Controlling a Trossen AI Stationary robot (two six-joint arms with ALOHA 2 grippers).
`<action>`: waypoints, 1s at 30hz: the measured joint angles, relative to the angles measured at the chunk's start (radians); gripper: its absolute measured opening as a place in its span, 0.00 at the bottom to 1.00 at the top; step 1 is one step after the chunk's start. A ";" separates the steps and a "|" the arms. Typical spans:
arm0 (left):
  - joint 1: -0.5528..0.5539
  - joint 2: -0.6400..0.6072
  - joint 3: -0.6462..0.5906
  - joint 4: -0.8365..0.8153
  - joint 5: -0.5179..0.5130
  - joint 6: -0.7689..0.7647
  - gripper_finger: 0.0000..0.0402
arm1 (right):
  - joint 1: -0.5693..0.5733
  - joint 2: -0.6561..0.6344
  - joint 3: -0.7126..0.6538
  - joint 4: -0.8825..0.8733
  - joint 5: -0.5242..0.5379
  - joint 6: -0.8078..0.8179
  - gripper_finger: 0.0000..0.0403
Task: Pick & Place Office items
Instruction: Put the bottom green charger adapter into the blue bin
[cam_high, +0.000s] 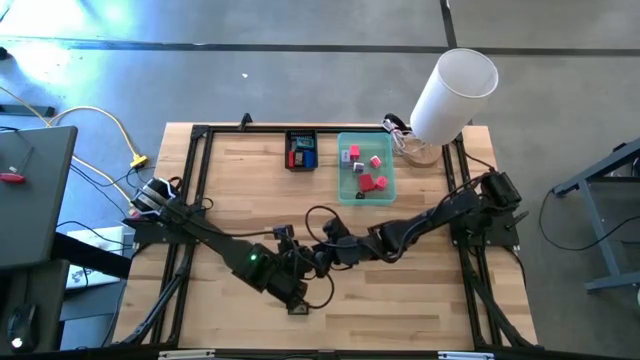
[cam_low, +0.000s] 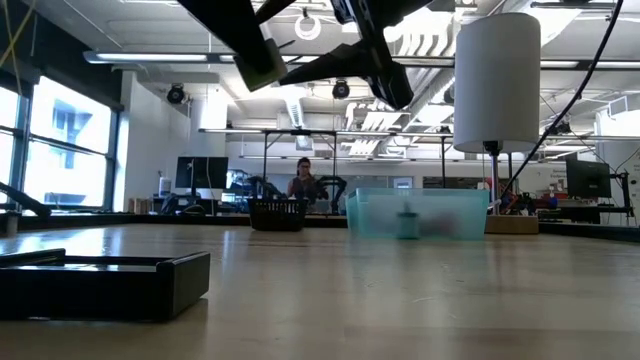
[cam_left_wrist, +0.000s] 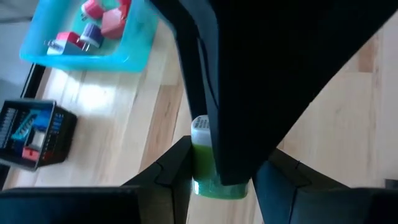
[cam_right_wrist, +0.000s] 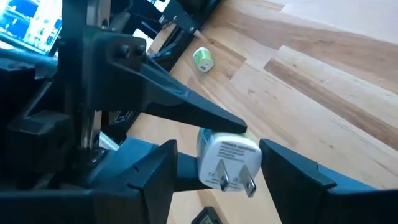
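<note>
Both arms meet over the middle of the table. My left gripper (cam_left_wrist: 227, 155) (cam_high: 305, 262) is shut on a small green piece with a white end (cam_left_wrist: 200, 127). My right gripper (cam_right_wrist: 217, 149) (cam_high: 335, 245) is still part open around the white end of that same piece, a plug adapter (cam_right_wrist: 227, 163) with two metal prongs. The right gripper's dark body hides much of the green piece in the left wrist view. A second green and white piece (cam_right_wrist: 203, 59) lies on the wood. Red, pink and purple pieces lie in the teal tray (cam_high: 345, 190). Blue and red ones lie in the black basket (cam_high: 301, 150). My left gripper has the green piece's near end (cam_left_wrist: 214, 186) between its two fingers. The white end sticks out past them. The fingers slant down from the table's left; the right gripper covers one side of the hold. The piece is clear of the table. My right gripper has the plug adapter's white end between its two open fingers, not yet pinched. The prongs (cam_right_wrist: 239, 180) point back toward the wrist. The fingers slant down from the table's right. The adapter hangs clear of the wood.
A tall white cylinder (cam_high: 455, 95) stands at the back right beside the teal tray. A low black tray (cam_low: 100, 285) lies near the front edge. A black frame (cam_high: 200, 135) runs round the table. A person sits far off in the room behind.
</note>
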 joint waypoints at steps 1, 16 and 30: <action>0.001 0.000 0.000 0.009 0.001 0.012 0.32 | 0.000 0.000 0.000 -0.001 -0.004 -0.003 0.53; -0.010 0.001 0.000 0.029 -0.025 0.060 0.32 | -0.002 0.000 0.000 -0.002 -0.063 0.005 0.38; -0.011 0.001 -0.001 0.029 -0.030 0.070 0.35 | -0.002 0.000 0.000 -0.005 -0.064 -0.033 0.32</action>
